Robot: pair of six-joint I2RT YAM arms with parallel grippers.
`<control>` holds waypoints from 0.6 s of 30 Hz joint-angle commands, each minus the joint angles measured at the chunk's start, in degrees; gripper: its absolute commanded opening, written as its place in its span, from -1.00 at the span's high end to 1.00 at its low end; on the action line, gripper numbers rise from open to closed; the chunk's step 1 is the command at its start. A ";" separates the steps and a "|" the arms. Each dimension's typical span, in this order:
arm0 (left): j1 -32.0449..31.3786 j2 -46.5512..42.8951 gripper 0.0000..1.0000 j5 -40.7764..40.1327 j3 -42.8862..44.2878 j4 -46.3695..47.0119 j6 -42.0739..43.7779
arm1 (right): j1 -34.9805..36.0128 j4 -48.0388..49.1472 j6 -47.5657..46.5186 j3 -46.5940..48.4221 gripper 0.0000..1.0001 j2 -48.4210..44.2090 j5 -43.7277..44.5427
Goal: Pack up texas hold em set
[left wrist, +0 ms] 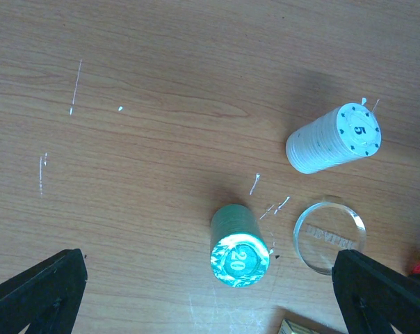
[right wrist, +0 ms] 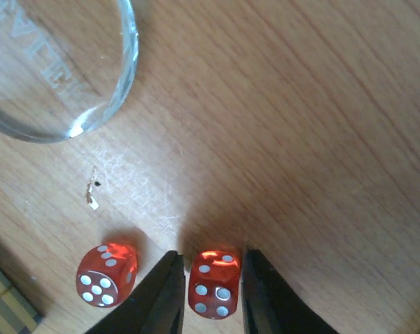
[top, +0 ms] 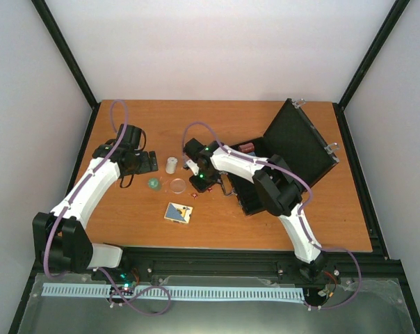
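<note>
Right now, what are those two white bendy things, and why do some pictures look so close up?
They are two robot arms, left arm and right arm, bolted to a table. One camera looks down from above; one rides on each wrist, so those views are close. Lying there: an open black case, a card deck, white chip stack, teal chip stack, clear disc, two red dice. The left fingers are wide open, empty. The right fingers sit either side of one die; I can't tell if they pinch it yet.
</note>
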 commanded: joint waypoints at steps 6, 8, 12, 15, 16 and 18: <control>0.15 -0.46 -1.00 -0.28 0.32 0.78 0.11 | 0.41 -0.09 -0.30 0.82 0.72 0.29 2.78; 0.10 -0.40 -1.00 -0.24 0.30 0.86 0.04 | 0.41 -0.07 -0.12 1.74 0.72 -0.66 3.59; 0.15 -0.51 -1.00 -0.14 0.22 0.85 -0.20 | 0.01 -0.18 0.51 3.84 0.74 -3.47 7.83; 0.15 -0.56 -1.00 0.10 -0.01 0.88 -0.14 | -1.95 -0.56 1.89 3.27 0.74 -6.55 11.08; 0.16 -0.58 -0.99 0.13 -0.11 0.86 -0.14 | -2.81 -0.80 2.44 2.78 0.74 -7.54 11.96; 0.15 -0.67 -0.99 0.15 -0.35 0.81 -0.05 | -4.74 -0.93 2.86 0.92 0.75 -9.64 13.28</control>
